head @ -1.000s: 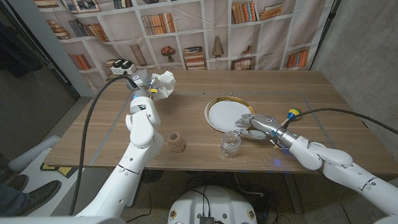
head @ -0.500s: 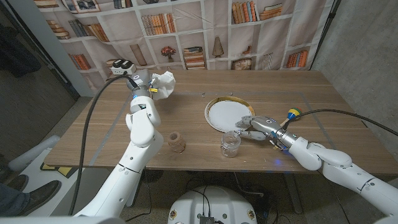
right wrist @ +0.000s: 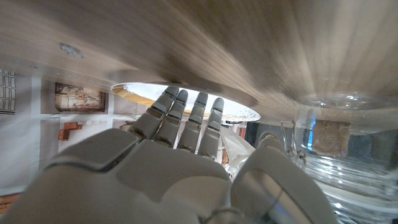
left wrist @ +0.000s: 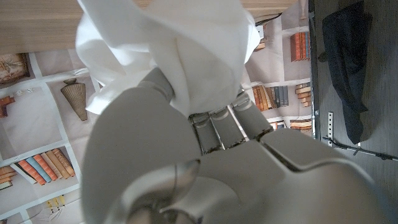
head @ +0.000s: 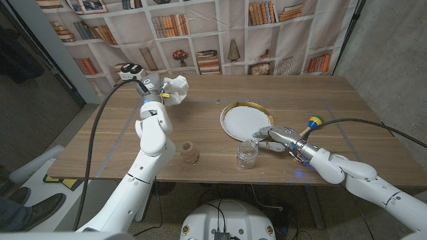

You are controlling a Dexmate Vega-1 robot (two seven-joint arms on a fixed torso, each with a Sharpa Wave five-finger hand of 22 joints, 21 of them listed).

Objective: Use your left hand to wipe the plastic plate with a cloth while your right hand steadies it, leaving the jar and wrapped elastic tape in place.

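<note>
The left hand (head: pixel 160 90) holds the cloth (head: pixel 176 87) raised; the right hand (head: pixel 270 137), fingers apart and holding nothing, reaches toward the plate (head: pixel 244 121) beside the jar (head: pixel 247 153)

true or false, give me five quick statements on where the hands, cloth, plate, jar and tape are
1. The left hand holds the white cloth. True.
2. The cloth is on the plastic plate. False: it is up at the far left of the table, well away from the plate.
3. The right hand is at the plate's near right edge. True.
4. The glass jar stands on the plate. False: it stands on the table, nearer the robot than the plate.
5. The wrapped elastic tape lies right of the jar. False: it is to the jar's left.
</note>
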